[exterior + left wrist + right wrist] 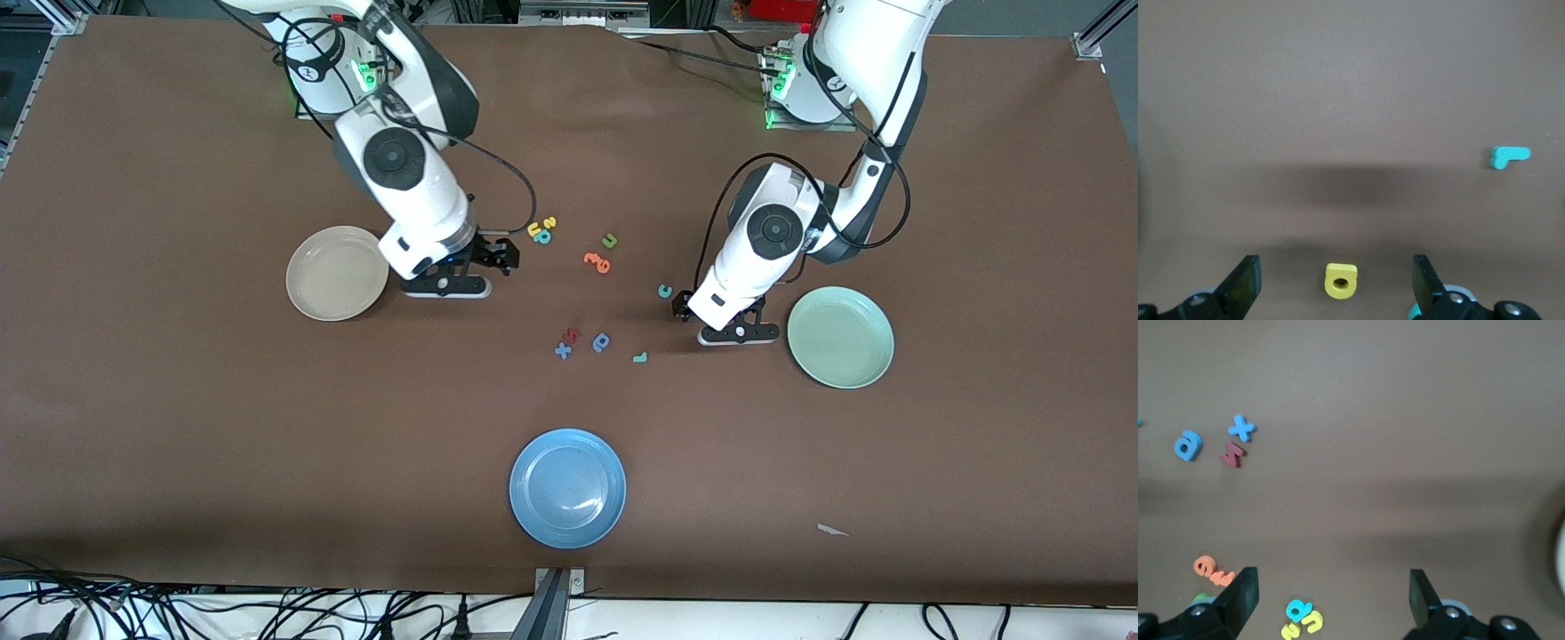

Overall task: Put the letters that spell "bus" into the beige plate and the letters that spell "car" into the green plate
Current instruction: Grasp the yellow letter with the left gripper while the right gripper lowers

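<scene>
The beige plate [307, 298] lies toward the right arm's end, the green plate [867, 373] toward the left arm's end. My right gripper [505, 255] [1333, 597] hangs open between the beige plate and a cluster of the teal looped letter [543, 237] [1297, 610], yellow u [535, 229] [1313, 622] and yellow s [549, 221] [1291, 631]. My left gripper [681, 305] [1336, 275] is open low over the table, its jaws on either side of the yellow holed letter [1341, 280], apart from it. The teal c [664, 291] lies beside it, and the teal hooked bar [639, 357] [1509, 157] nearer the camera.
A green u [610, 240] and orange letters [597, 261] [1213, 571] lie mid-table. A red letter [573, 335] [1233, 454], a blue x [563, 350] [1241, 427] and a blue rounded letter [601, 342] [1188, 445] lie nearer the camera. A blue plate [533, 520] sits near the front edge.
</scene>
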